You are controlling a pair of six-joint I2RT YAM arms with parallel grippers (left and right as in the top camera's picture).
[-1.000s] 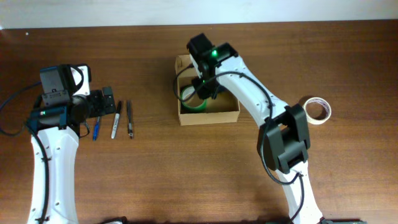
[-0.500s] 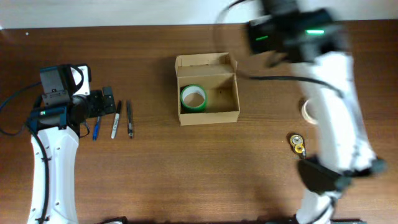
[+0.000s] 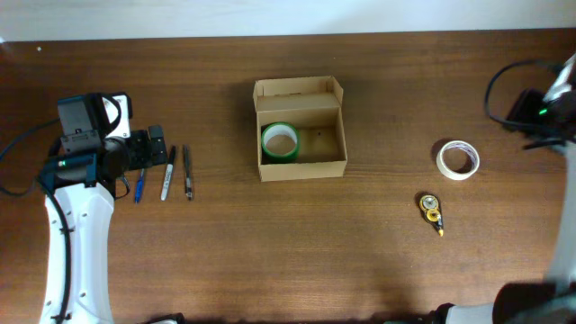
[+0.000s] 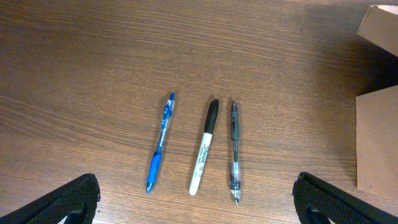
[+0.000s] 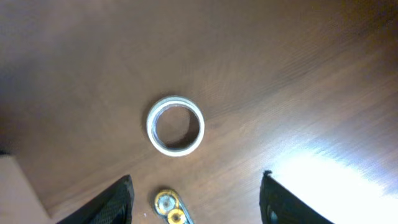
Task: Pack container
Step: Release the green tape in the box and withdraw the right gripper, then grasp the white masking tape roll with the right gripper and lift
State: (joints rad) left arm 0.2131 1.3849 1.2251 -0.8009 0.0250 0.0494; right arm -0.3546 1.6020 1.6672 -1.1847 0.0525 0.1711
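Where tape point(image 3: 280, 141) ends, container point(image 3: 303, 167) lies bare.

A dark brown wooden surface point(image 3: 270, 252) fills the frame; a pale wall point(image 3: 270, 18) strip runs along the top edge.

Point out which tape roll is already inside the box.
The green tape roll, lying flat in the left half of the cardboard box. The white tape roll lies outside, off to its right.

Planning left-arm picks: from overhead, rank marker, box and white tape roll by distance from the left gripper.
1. marker, just beside the left gripper.
2. box, table centre.
3. white tape roll, far right side.
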